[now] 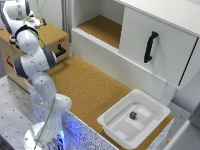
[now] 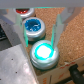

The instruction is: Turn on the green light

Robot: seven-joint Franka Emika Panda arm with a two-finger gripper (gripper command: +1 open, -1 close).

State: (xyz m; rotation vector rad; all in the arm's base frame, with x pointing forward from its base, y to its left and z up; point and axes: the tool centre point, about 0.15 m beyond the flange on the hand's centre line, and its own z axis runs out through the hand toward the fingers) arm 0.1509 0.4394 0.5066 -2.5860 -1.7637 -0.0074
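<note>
Cork tabletop [image 2: 65, 20]: spread, empty pincer [image 2: 42, 36] straddles glowing green button [image 2: 42, 51], apparently already lit after pressing.

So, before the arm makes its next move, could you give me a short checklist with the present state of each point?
1. Green button is lit: ok, it glows brightly in the wrist view.
2. Gripper is centred over the green button: ok, a finger on each side.
3. Gripper is pressing the button now: cannot tell.
4. Blue button is unlit: ok.
5. Red button is unlit: ok, though only partly seen.
6. Buttons are visible in the exterior view: not ok, the arm hides them.
</note>
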